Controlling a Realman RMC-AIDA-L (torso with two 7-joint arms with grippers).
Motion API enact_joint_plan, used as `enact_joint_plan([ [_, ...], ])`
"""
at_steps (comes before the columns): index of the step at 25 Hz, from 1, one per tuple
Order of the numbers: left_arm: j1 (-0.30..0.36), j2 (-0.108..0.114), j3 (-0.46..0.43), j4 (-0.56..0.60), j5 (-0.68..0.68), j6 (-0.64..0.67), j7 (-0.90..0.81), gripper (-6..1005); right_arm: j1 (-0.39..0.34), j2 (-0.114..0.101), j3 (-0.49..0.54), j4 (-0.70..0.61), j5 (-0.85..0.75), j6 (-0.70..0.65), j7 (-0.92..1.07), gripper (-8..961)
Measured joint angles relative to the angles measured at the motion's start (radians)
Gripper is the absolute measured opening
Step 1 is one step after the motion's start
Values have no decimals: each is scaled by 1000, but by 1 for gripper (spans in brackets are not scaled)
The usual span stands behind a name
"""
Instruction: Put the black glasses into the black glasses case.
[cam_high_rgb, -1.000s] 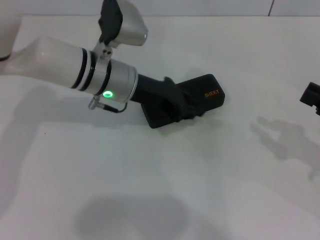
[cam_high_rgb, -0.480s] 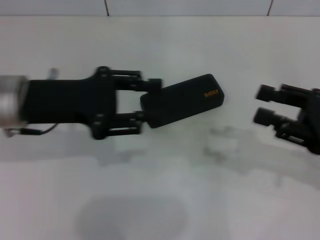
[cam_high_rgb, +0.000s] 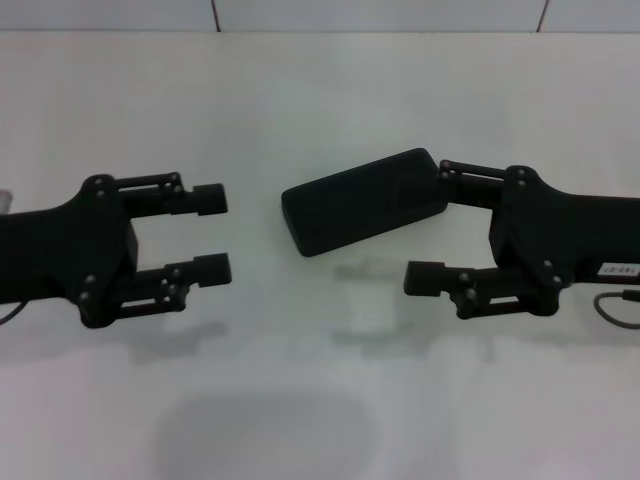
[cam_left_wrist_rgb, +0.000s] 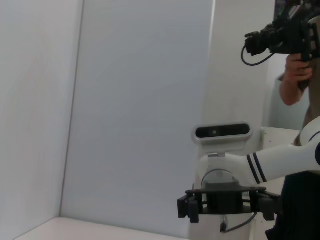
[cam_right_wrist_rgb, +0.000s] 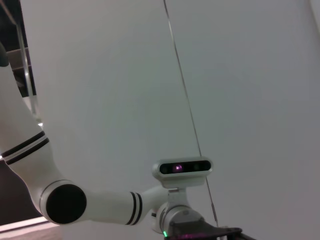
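The black glasses case (cam_high_rgb: 360, 200) lies shut and slanted on the white table (cam_high_rgb: 320, 380), near the middle of the head view. The black glasses are out of view. My left gripper (cam_high_rgb: 212, 235) is open and empty, high above the table, a short way to the left of the case. My right gripper (cam_high_rgb: 430, 225) is open high above the case's right end. Its far finger (cam_high_rgb: 470, 175) overlaps that end and its near finger (cam_high_rgb: 440, 278) is in front of the case. The left wrist view shows the right gripper (cam_left_wrist_rgb: 227, 206) farther off.
A tiled wall (cam_high_rgb: 380, 15) runs along the table's back edge. In the left wrist view a person (cam_left_wrist_rgb: 295, 75) holds a camera at the back. The right wrist view shows my left arm (cam_right_wrist_rgb: 90, 202) against a wall.
My left gripper has drawn back to the left, off the case. My right gripper has come in from the right to high above the case's right end. The case has stayed put.
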Motion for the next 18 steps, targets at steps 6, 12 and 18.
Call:
enact_joint_plan([
  [6,21,3,-3,-6,-2,7,12,635,14,2,-3,1,-6,21,1,823],
  [12,15,3,-4,-6,3,8,13,635,13,2,-8,1,-5,33,2,826],
  [18,12,0,-4,-7,5,5,13,635,6,3,-12,1,-2,33,2,826],
])
